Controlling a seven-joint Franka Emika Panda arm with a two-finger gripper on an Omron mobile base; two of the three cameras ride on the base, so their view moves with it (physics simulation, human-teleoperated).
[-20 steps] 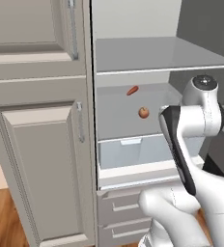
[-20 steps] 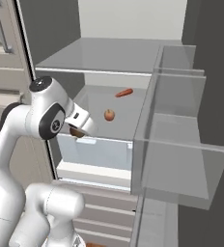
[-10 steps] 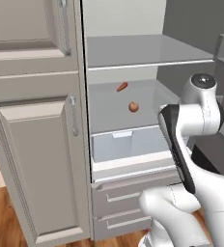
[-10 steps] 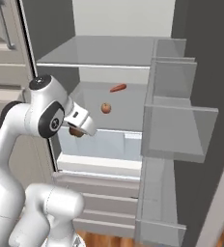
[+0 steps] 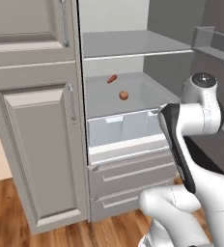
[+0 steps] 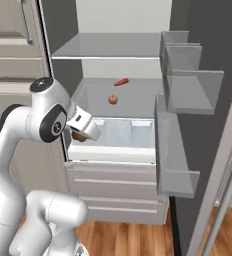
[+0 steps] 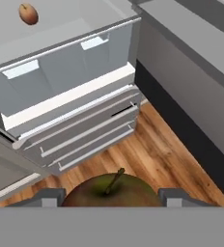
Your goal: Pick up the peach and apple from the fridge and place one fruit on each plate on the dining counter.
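Observation:
My gripper [image 7: 111, 198] is shut on the apple [image 7: 115, 189], dark red-brown with a short stem, held between the two fingertips. From the right base view the gripper [image 6: 81, 132] hangs in front of the fridge's [image 6: 113, 47] translucent drawer [image 6: 120, 131], with the apple [image 6: 78, 136] peeking out below the hand. The peach [image 5: 123, 95] sits on the middle shelf of the fridge [image 5: 133, 44], well behind the gripper; I see the peach [image 6: 113, 99] from the right too, and the peach [image 7: 28, 14] at the top left of the hand view. The plates and the dining counter are out of view.
An elongated orange-red item [image 5: 112, 78] lies at the back of the same shelf. The open door's shelves [image 6: 188, 85] jut out on the right. A beige panelled cabinet [image 5: 32, 120] stands to the left. Grey drawers [image 5: 133, 173] and wood floor [image 7: 157, 149] lie below.
The whole picture has shifted, so the base has driven: the fridge interior slid left in the left view and the door shelves grew larger on the right. The gripper keeps the apple.

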